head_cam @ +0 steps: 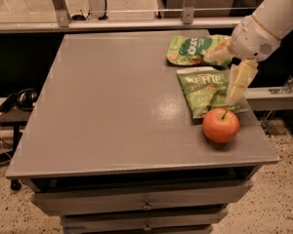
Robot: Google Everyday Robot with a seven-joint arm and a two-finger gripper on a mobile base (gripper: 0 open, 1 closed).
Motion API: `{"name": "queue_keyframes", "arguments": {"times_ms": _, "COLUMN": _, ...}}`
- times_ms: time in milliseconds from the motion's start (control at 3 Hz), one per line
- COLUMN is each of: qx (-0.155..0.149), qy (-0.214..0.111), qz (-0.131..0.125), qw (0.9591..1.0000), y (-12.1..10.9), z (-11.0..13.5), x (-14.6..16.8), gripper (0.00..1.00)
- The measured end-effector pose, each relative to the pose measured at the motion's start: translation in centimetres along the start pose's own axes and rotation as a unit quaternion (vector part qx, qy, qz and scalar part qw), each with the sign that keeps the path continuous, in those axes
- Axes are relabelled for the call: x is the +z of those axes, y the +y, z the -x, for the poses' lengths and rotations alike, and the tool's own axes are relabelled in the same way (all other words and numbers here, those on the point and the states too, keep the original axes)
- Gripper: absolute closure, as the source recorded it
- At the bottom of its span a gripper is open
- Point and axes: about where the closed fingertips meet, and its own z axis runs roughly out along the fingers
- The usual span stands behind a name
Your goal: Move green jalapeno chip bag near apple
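On grey table, right side: green jalapeno chip bag lying flat, lower corner just beside apple; gripper hovering over bag's right edge, spread, pinching nothing; placement judged essentially done, only lifting clear left.

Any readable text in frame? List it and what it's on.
"KETTLE": white, at the top of the green jalapeno chip bag; smaller print below is blurred.
Round dark green logo on the brighter green bag: unreadable.
No text on the apple, the table, or the gripper over the Kettle bag, jaws open.
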Motion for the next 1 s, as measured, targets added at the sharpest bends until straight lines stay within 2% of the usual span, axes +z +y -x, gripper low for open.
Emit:
{"name": "queue_keyframes", "arguments": {"times_ms": 333, "qx": 0.012, "qy": -0.011, "qz": -0.043, "qw": 0.9990, "y": 0.1, "z": 0.4, "x": -1.5, "gripper": 0.00}}
{"name": "queue_keyframes", "arguments": {"times_ms": 667, "qx": 0.026, "qy": -0.021, "qz": -0.127, "qw": 0.9913, "y": -1.5, "z": -1.1, "x": -5.4, "gripper": 0.00}}
{"name": "queue_keyframes", "arguments": {"times_ms": 1000, "qx": 0.064, "qy": -0.003, "qz": -0.238, "qw": 0.9691, "y": -3.2, "z": -4.1, "x": -11.7, "gripper": 0.00}}
